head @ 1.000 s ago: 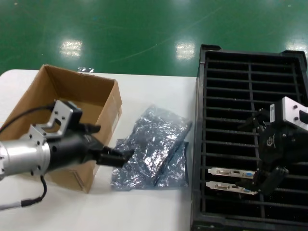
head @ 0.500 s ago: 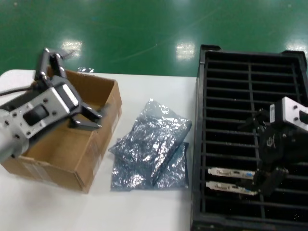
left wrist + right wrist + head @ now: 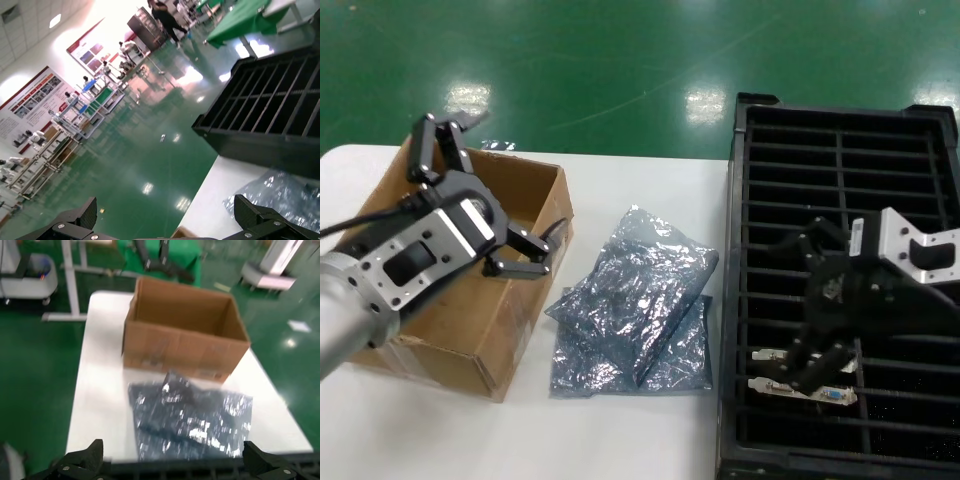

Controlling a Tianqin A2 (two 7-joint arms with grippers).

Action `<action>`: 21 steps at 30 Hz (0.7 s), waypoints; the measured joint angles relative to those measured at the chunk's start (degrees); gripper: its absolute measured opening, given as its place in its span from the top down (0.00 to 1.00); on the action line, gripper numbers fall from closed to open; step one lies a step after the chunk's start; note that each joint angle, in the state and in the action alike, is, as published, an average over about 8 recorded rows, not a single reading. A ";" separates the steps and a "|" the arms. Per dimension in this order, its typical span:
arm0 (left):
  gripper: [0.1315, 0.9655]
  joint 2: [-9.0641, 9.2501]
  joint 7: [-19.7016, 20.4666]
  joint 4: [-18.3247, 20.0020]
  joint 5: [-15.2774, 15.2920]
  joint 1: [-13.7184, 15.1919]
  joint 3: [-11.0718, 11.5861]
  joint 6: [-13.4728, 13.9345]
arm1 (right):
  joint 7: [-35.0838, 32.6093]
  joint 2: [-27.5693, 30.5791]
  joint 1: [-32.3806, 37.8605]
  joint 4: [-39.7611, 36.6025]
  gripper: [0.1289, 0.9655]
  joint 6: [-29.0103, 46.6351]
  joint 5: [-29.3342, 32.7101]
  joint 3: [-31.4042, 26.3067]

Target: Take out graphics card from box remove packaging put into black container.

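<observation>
The right gripper (image 3: 817, 352) hung low over the black container (image 3: 840, 130), its dark fingers spread apart and clamped on nothing, their tips just above two graphics cards (image 3: 800, 375) standing on edge in adjacent slots in the part of the tray nearest the robot. Only the cards' narrow silver end brackets showed clearly, each carrying white ports and a blue one; the boards below them were hidden down in the slots. The brackets' long axes ran along the ribs, across the tray, with the bracket ends facing up out of the slots. That packaging, crinkled shiny silver-grey bags, lay flat and overlapping on the white table between the tray and the box (image 3: 470, 300), on the left arm's side of the right gripper. The left gripper (image 3: 488, 205) was raised over the open brown box, its fingers wide apart and holding nothing, one pair reaching past the box's far wall, the other toward the wall facing the packaging. In the right wrist view the open fingertips (image 3: 82, 460) framed the packaging (image 3: 192, 422) and the box (image 3: 185, 330) beyond it. In the left wrist view the spread fingertips (image 3: 75, 222) framed green floor, the black container (image 3: 265, 120) and a corner of the packaging (image 3: 280, 197).
</observation>
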State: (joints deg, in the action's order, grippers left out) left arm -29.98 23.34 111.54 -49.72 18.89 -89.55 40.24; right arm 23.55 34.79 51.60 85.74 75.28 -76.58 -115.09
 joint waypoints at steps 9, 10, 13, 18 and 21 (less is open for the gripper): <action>0.00 1.73 -3.18 -2.69 -7.26 -2.56 -0.29 -5.46 | -3.20 -2.39 -6.99 0.81 0.00 -10.23 -3.61 3.17; 0.00 1.93 -3.53 -3.00 -8.08 -2.85 -0.32 -6.08 | -3.56 -2.66 -7.78 0.90 0.00 -11.38 -4.01 3.53; 0.00 2.51 -4.60 -3.90 -10.52 -3.71 -0.42 -7.92 | -4.64 -3.46 -10.13 1.17 0.00 -14.81 -5.22 4.60; 0.00 3.47 -6.35 -5.40 -14.54 -5.13 -0.58 -10.95 | -6.41 -4.79 -14.05 1.62 0.00 -20.48 -7.22 6.38; 0.00 4.06 -7.41 -6.30 -16.97 -5.99 -0.68 -12.78 | -7.48 -5.59 -16.40 1.89 0.00 -23.90 -8.43 7.44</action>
State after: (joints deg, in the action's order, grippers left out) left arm -25.92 15.93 105.24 -66.69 12.90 -90.22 27.46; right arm 16.07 29.19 35.20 87.63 51.37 -85.01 -107.65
